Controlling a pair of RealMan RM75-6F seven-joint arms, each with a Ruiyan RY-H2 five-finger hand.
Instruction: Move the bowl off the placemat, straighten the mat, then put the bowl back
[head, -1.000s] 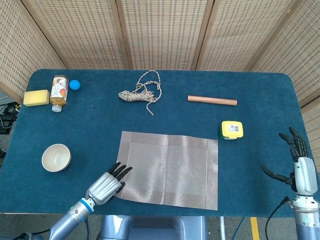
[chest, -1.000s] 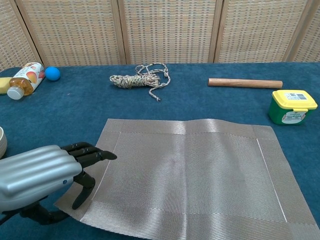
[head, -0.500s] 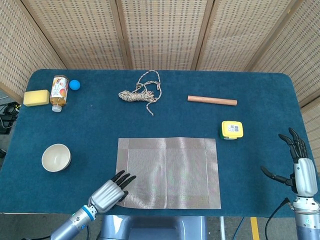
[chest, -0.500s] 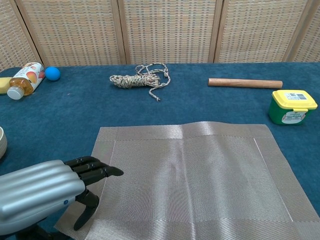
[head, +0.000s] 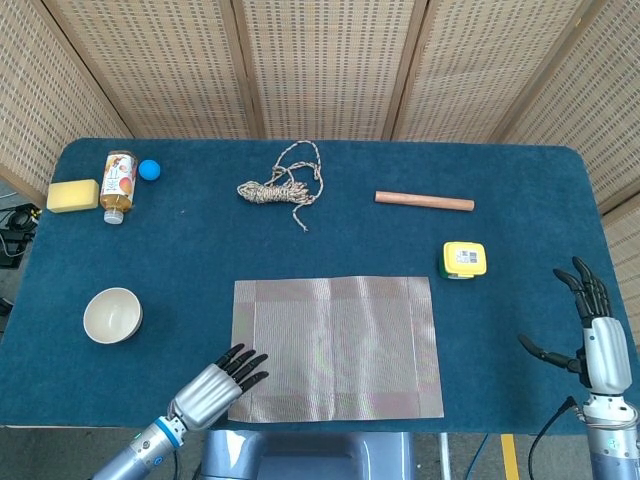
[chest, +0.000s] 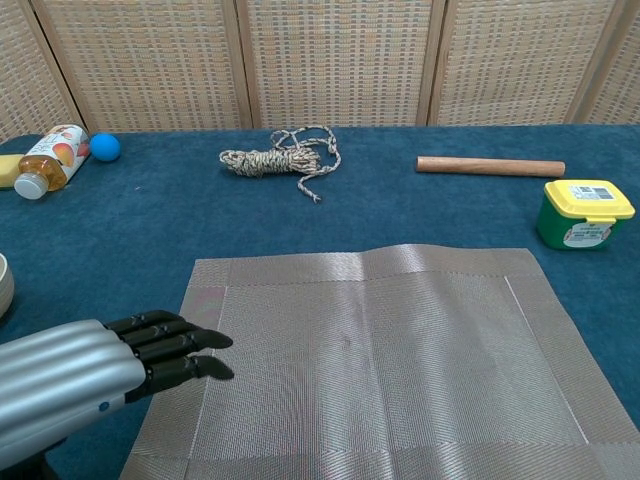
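The grey woven placemat (head: 335, 348) lies flat near the table's front edge, its sides about square with the table; the chest view shows the placemat (chest: 390, 360) filling the foreground. A small cream bowl (head: 112, 315) stands on the blue cloth left of the mat, apart from it; only the bowl's rim (chest: 3, 285) shows at the chest view's left edge. My left hand (head: 215, 385) lies at the mat's near left corner, fingers stretched out, their tips over the mat's border (chest: 195, 350), holding nothing. My right hand (head: 590, 340) is raised at the table's far right with fingers spread, empty.
At the back of the table lie a coiled rope (head: 283, 186) and a wooden rod (head: 424, 201). A yellow-lidded green tub (head: 464, 260) stands right of the mat. A bottle (head: 118, 184), a blue ball (head: 149, 169) and a yellow sponge (head: 72, 195) sit at back left.
The mat has turned from a skewed lie to square with the table and slid a little toward the front edge. My left hand drew back along with it. The right hand barely moved.
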